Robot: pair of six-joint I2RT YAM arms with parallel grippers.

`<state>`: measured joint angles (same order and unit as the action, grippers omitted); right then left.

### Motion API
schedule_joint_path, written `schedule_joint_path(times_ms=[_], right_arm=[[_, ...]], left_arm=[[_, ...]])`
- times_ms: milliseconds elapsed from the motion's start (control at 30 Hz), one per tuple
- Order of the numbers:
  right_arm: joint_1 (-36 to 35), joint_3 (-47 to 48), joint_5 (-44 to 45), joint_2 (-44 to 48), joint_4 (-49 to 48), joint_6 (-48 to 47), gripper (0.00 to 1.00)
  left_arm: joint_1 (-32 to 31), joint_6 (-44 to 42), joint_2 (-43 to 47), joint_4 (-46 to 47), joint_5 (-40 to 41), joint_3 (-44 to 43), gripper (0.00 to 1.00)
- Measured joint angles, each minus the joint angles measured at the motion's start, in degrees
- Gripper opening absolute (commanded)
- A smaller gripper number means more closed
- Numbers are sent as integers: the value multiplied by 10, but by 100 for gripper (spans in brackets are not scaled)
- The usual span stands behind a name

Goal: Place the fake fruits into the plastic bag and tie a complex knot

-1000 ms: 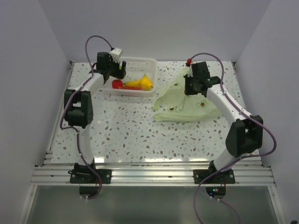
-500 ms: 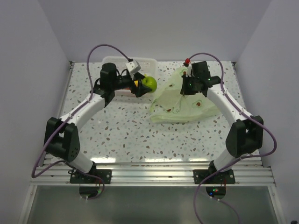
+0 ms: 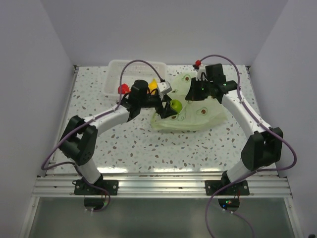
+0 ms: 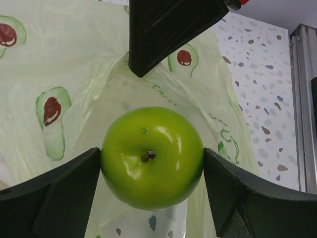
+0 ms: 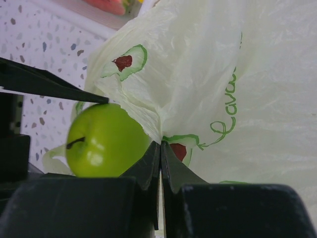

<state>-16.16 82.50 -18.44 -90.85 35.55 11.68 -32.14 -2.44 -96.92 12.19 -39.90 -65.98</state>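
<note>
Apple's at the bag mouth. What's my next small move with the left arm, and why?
Probably ease the left gripper forward, deeper into the plastic bag, before releasing. The green apple sits clamped at the opening, not clearly inside, and the right gripper pinches the bag's edge up.

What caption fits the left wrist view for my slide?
Left gripper holds a green apple between its jaws at the mouth of the avocado-print plastic bag.
</note>
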Motion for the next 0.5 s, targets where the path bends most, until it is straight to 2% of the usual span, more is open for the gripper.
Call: schedule_joint_path(times_ms=[167,400,500], right_arm=[[1,0,-38,0,0,13,0],[34,0,-104,-1,-1,45,0],[54,0,-140,-11,-3,64,0]], left_arm=[[-17,6,-52,39,38,-5,42],[-26,29,-161,140,135,-61,78],[-28,28,-171,153,152,-62,87]])
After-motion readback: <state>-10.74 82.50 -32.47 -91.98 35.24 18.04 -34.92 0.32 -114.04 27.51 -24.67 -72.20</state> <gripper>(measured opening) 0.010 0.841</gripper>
